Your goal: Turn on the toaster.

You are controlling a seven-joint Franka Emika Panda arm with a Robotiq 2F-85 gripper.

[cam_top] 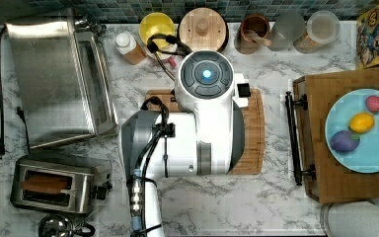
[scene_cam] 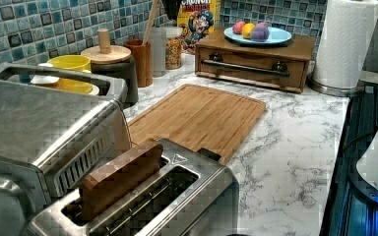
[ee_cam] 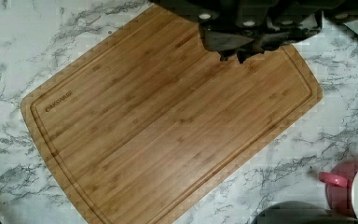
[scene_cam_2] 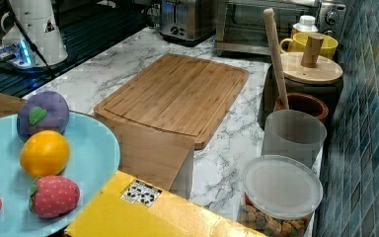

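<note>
One toaster [cam_top: 59,186], two slots, one brown slice [scene_cam: 120,178]; pincer [ee_cam: 242,49] state unclear.

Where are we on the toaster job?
Done: a brown slice already stands in one slot of the toaster, sticking up, so the lever looks unpressed. In hand: nothing yet; the arm hangs over the cutting board, claw above it, apart from the toaster. Left: travel to the toaster near the toaster oven and push the lever down.
</note>
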